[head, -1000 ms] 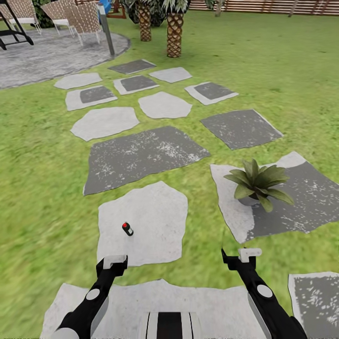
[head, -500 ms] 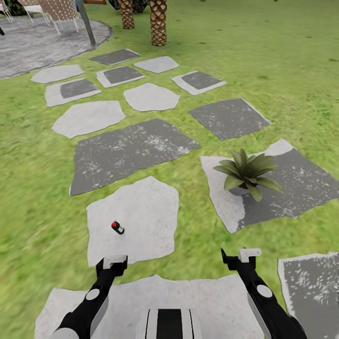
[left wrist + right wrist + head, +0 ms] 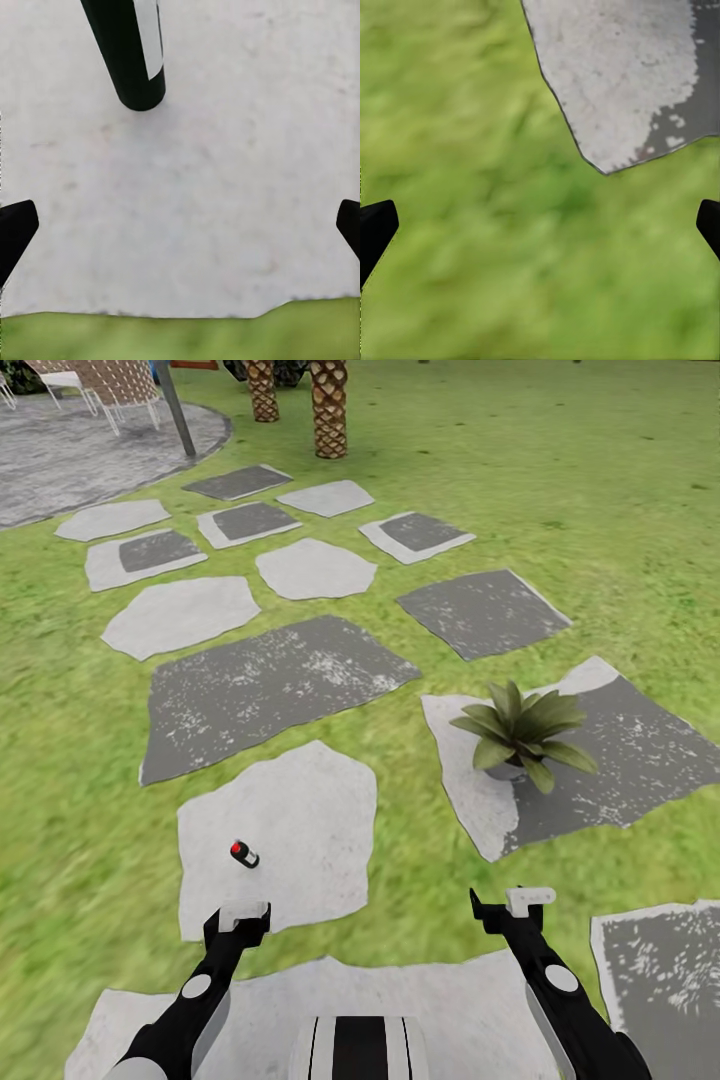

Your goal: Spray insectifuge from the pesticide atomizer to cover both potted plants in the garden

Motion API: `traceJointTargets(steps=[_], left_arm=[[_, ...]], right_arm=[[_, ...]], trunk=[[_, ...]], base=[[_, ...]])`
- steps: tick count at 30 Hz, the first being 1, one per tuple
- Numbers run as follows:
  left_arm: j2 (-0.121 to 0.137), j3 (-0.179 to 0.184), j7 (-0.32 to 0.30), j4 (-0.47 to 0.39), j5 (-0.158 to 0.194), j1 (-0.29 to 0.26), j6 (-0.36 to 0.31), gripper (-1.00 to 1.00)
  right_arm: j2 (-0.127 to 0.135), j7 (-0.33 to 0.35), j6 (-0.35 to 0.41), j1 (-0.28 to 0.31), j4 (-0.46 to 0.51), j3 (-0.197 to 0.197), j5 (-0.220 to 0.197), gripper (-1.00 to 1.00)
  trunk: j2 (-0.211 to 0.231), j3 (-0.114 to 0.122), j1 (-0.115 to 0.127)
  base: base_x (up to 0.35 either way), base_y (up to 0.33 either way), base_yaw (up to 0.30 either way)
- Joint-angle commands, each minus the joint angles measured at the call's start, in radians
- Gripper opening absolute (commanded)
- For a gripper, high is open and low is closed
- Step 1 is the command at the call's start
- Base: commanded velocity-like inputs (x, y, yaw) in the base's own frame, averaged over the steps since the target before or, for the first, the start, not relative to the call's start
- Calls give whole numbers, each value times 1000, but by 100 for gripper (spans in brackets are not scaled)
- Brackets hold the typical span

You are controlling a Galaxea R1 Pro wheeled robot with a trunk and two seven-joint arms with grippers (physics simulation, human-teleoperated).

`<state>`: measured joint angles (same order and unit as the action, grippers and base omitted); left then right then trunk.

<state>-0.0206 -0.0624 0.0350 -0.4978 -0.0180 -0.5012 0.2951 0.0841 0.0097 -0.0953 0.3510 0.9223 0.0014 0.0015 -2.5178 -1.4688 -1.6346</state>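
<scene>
The pesticide atomizer, a small dark bottle with a red top, lies on a pale stepping stone of the garden lawn. My left gripper hangs open just short of it and above the stone; the left wrist view has its fingers wide apart over pale stone. One potted plant, a green rosette in a grey pot, stands on a grey and white stone ahead to the right. Its leaves look plain green, without insectifuge specks. The other potted plant is out of view. My right gripper is open over grass.
Grey and white stepping stones run ahead toward a round paved patio with chairs and a pole. Two palm trunks stand at the back. Open lawn lies to the right. The dark atomizer with its white label reaches into the top of the left wrist view.
The whole head view has shifted, so the camera moved: stones, atomizer and plant slid left in the picture. Both arms keep the same pose, grippers still open.
</scene>
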Motion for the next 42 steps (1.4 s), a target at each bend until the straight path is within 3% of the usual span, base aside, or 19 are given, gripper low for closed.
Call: traceJointTargets(steps=[1, 42], left_arm=[[-1, -4, 0, 1, -2, 0, 4, 100], [-1, -5, 0, 1, -2, 0, 4, 100]], right_arm=[[0, 1, -3, 0, 0, 0, 0, 100], [0, 1, -3, 0, 1, 0, 0, 100]], trunk=[[0, -1, 0], [0, -1, 0]], base=[[191, 113, 0], [100, 37, 0]])
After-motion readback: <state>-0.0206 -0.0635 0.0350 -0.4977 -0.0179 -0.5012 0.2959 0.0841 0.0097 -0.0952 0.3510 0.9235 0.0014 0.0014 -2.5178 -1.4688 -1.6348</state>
